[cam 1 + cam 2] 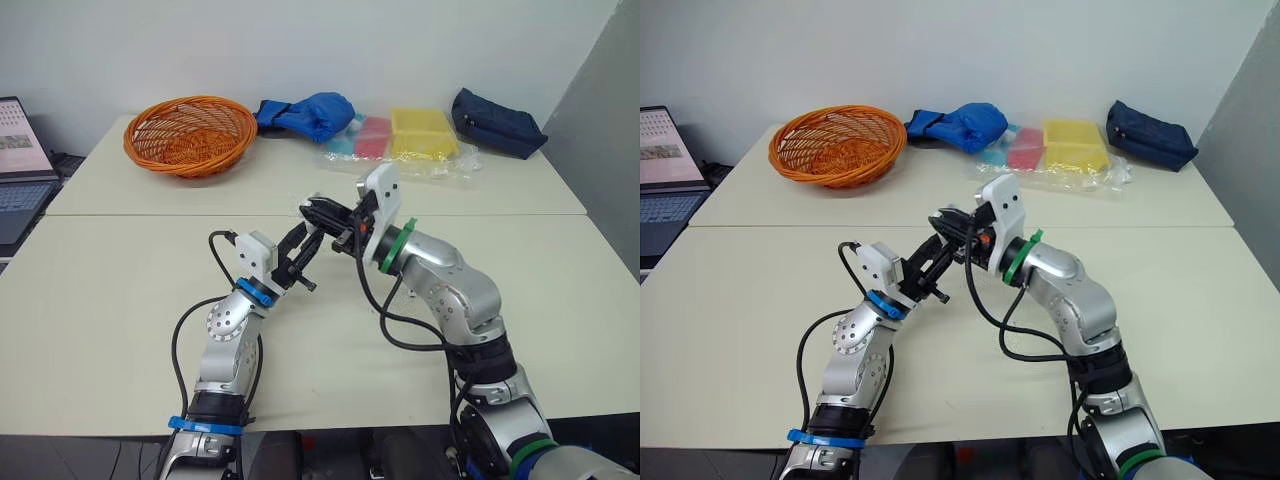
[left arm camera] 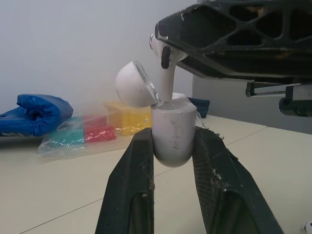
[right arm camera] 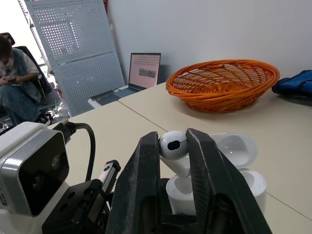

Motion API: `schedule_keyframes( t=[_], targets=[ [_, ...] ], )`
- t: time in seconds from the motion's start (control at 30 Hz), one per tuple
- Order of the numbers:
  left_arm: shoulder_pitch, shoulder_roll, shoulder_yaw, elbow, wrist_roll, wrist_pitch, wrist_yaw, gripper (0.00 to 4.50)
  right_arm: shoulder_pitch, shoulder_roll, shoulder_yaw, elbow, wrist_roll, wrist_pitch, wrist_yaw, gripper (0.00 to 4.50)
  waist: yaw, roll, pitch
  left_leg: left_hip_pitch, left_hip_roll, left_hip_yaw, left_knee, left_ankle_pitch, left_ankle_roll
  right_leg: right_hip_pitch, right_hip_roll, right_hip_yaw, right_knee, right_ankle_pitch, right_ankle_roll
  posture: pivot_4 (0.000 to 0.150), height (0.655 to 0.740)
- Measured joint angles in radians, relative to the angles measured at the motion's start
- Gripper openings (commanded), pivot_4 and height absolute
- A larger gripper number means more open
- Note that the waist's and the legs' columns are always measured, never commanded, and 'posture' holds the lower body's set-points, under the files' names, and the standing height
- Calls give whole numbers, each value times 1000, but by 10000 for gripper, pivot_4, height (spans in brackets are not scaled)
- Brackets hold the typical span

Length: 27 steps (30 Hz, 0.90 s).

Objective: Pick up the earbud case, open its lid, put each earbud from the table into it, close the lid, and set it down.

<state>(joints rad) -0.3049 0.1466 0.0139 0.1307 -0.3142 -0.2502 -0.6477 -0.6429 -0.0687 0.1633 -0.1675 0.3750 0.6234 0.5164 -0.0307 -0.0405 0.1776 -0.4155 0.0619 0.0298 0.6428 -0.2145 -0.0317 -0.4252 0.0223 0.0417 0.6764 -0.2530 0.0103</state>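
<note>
Left gripper [image 2: 174, 139] clamps earbud case [image 2: 171, 124] upright, lid [image 2: 131, 84] hinged open. Right gripper [image 3: 173, 141], closed on earbud [image 2: 166, 73], directly above case; stem vertical, tip at case mouth.

Left jaws clamp the open earbud case [image 2: 173, 134], earbud [image 2: 165, 73] at its mouth.

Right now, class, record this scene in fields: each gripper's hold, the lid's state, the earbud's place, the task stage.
left gripper: shut on the earbud case, held upright
lid: open, tilted back
right gripper: shut on an earbud
earbud place: stem down, at the case's opening
stage: insertion; lid not yet closed
behind: orange basket on the table
</note>
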Motion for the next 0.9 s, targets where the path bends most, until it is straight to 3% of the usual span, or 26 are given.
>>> schedule_keyframes(
  t=[0.73, 0.9],
  targets=[
    [9, -14, -2, 18, 1, -3, -2, 7308, 21, -14, 4, 0, 0, 23, -20, 4191, 0, 0, 0, 0, 0, 0, 0, 0, 0, 0, 0, 0, 0, 0, 0, 1500, 7400],
    [6, -14, -1, 21, 1, -3, 0, 7308, 26, -18, 16, 3, -3, 17, -24, 20885, 0, 0, 0, 0, 0, 0, 0, 0, 0, 0, 0, 0, 0, 0, 0, 1500, 7400]
  ],
)
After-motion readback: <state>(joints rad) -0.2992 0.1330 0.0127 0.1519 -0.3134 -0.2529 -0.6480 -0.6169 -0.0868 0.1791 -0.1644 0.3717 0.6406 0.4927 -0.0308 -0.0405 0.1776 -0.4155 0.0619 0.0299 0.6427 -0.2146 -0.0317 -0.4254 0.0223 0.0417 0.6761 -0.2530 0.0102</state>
